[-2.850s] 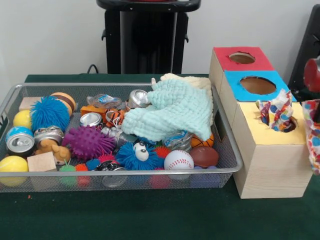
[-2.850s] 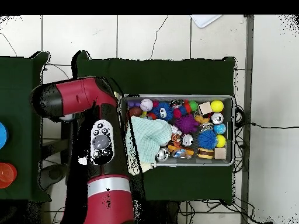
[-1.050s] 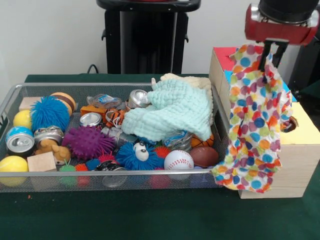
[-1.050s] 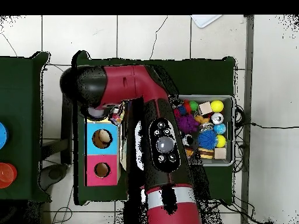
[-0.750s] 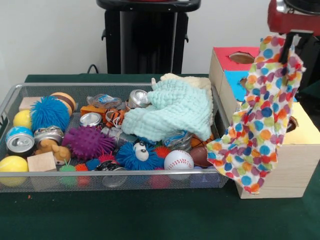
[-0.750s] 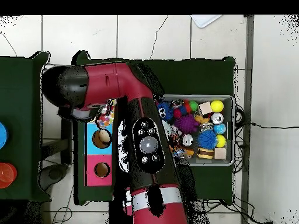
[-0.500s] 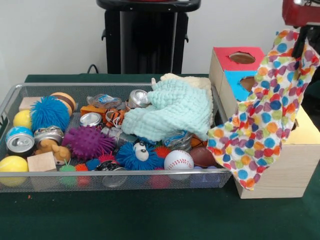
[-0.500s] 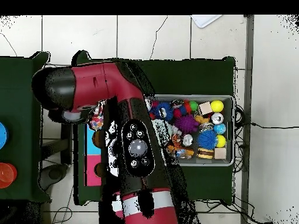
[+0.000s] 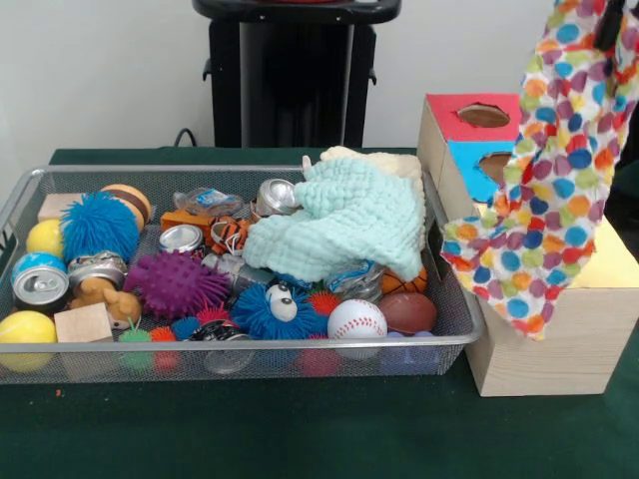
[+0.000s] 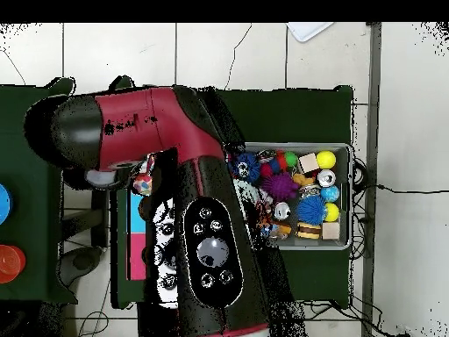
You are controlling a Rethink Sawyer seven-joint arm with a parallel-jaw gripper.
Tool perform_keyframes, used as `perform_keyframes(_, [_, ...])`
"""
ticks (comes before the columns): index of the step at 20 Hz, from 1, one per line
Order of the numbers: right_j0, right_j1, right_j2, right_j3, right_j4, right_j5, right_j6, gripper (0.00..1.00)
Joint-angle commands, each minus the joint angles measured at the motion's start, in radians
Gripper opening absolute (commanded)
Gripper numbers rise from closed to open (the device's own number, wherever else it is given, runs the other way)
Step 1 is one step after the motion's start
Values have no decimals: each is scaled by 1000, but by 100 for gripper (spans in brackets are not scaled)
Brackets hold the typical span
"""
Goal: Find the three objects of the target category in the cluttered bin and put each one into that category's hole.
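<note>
Polka-dot cloth (image 9: 559, 170), multicoloured, hanging crumpled

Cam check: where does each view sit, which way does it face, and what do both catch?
Front view: above table height, angled down across the table, facing the wire bin and hole box; a hanging polka-dot cloth also shows.
Overhead view: above, straight down; the red arm covers much of the bin.
Shared: bin, polka-dot cloth.

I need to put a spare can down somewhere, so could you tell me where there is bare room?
Bare green table runs along the front of the bin and box. The bin itself is packed edge to edge, and the spotted cloth hangs over the box top.
</note>
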State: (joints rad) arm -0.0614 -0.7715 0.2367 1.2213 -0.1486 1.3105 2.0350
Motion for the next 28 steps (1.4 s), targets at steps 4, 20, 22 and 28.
perform_keyframes(4, [-97,-169,62,229,-9,87,-300,0])
perform_keyframes(20, [-156,-61,140,356,-56,-224,-250,0])
perform_keyframes(22, [-159,-18,151,369,-78,-330,-227,0])
perform_keyframes(28, [-128,21,158,342,-62,-386,-124,0])
